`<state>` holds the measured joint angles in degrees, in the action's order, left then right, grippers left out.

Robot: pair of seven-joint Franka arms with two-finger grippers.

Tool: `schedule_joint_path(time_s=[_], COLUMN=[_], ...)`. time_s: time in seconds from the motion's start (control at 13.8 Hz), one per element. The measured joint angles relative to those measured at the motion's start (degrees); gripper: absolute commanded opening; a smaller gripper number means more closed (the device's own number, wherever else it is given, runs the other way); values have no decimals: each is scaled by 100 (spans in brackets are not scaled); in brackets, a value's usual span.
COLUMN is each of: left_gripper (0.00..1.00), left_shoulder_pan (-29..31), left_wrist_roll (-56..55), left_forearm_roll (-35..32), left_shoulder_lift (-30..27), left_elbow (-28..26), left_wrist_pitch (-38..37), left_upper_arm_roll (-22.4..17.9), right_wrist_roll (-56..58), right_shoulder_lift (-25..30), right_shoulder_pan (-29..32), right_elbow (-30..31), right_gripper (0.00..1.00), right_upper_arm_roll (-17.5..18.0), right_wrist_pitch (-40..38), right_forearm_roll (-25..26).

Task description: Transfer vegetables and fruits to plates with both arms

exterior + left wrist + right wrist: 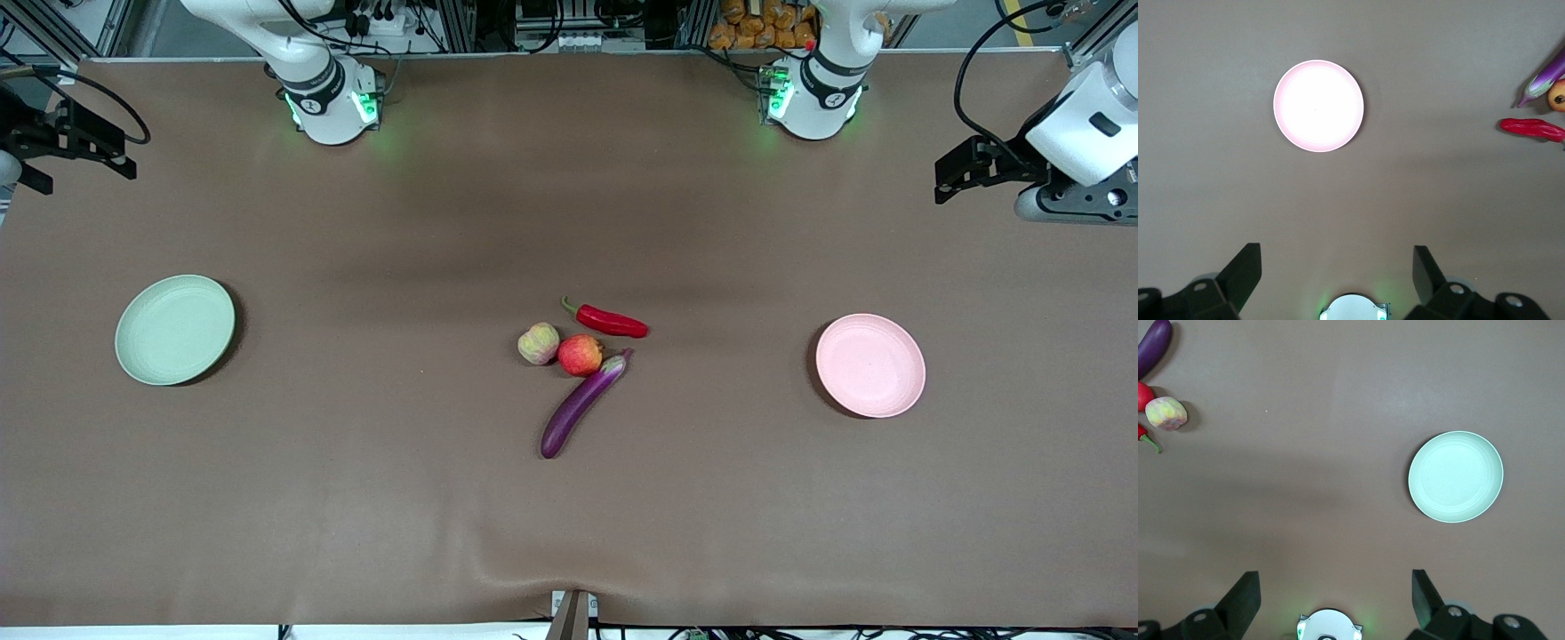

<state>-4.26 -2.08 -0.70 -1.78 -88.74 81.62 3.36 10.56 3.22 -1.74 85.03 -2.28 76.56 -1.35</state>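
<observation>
Nothing has been lifted yet. The four pieces sit bunched in the middle of the table (356,498): the red chili (612,321) farthest from the front camera, the pale yellow-green fruit (539,343) touching the red fruit (580,355), and the purple eggplant (582,404) slanting toward the camera with its stem end against the red fruit.

The mint plate (175,330) lies toward the right arm's end, the pink plate (870,365) toward the left arm's; both are bare.

The left pincer (1337,267) hangs high above the table at its own end, jaws spread wide and empty. The right pincer (1335,587) does likewise.

The eggplant looks glossy and slippery, probably the heaviest; I'd grip across its middle. The round fruits may roll, so close squarely over the widest part. The chili seems light, best pinched mid-body.
</observation>
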Motion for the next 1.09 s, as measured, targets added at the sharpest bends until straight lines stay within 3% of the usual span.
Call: schedule_joint_path(time_s=[1.09], left_gripper=[100], left_shoulder_pan=[-11], left_wrist_roll=[-18], left_forearm_roll=[0], left_shoulder_lift=[232], left_elbow=[246], left_wrist_pitch=[-10], left_upper_arm_roll=[3], right_wrist_roll=[0], right_shoulder_lift=[0], right_shoulder_pan=[3], right_elbow=[2], right_gripper=[100], right_upper_arm_roll=[-81], right_wrist_pitch=[-32], right_forearm_roll=[0])
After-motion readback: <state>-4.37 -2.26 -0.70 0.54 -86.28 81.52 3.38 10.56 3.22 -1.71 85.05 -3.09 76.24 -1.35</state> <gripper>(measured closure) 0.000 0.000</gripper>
